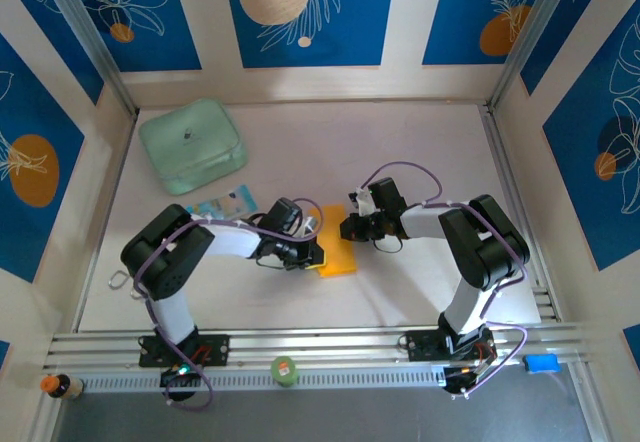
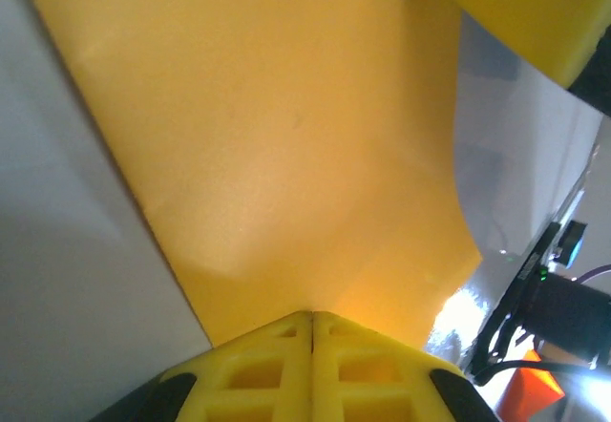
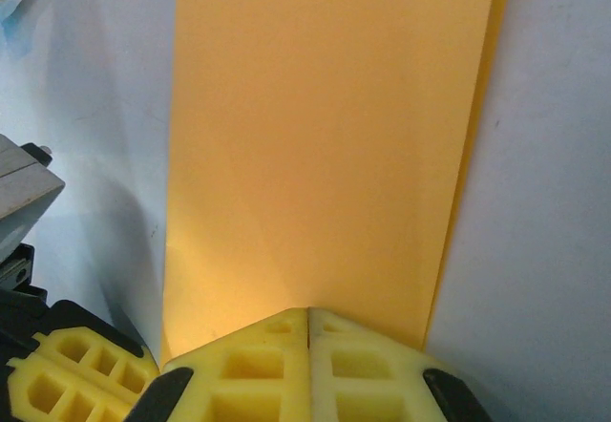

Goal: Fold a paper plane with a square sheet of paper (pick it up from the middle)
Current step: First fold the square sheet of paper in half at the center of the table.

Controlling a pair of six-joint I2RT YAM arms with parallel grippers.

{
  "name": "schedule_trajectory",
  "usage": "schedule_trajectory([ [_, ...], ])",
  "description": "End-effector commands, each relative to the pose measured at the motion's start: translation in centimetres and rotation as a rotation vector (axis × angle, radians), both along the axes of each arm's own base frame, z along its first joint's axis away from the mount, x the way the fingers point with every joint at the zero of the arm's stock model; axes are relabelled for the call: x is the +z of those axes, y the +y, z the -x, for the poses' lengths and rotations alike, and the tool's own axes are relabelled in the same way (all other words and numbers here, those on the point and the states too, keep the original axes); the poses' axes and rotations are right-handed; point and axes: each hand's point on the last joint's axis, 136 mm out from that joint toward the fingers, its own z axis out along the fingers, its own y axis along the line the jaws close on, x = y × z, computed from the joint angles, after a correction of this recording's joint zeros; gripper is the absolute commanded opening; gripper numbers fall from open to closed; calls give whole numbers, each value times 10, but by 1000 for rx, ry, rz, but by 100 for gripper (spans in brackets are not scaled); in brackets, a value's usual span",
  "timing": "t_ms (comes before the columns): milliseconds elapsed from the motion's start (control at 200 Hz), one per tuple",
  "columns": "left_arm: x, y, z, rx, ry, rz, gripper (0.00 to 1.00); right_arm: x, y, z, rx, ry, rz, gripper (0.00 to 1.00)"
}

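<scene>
The square sheet of paper [image 1: 338, 249] is orange-yellow and lies on the white table, folded over into a narrow strip. A second layer shows along its right edge [image 3: 477, 155] in the right wrist view. My left gripper [image 1: 318, 256] is shut, its yellow fingertips [image 2: 286, 331] closed together and resting on the sheet's [image 2: 286, 136] near edge. My right gripper [image 1: 346, 230] is shut too, its tips [image 3: 286, 322] set on the paper beside the left one. I see no paper between either pair of jaws.
A mint-green rounded box [image 1: 192, 146] sits at the back left. A small blue-and-white packet [image 1: 224, 205] lies just behind the left arm. Patterned walls enclose the table on three sides, and an aluminium rail [image 1: 320, 344] runs along the near edge.
</scene>
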Motion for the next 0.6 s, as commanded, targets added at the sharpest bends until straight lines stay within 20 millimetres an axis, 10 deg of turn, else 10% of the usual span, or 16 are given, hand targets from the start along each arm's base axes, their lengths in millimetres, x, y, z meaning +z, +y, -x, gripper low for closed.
schedule_trajectory([
  [0, -11, 21, 16, -36, 17, -123, 8, -39, -26, 22, -26, 96, 160, 0],
  [295, 42, -15, 5, -29, -38, 78, 9, -40, -27, 21, -28, 96, 163, 0],
  [595, 6, -8, 18, -17, 64, 44, 10, -39, -26, 21, -26, 92, 161, 0],
])
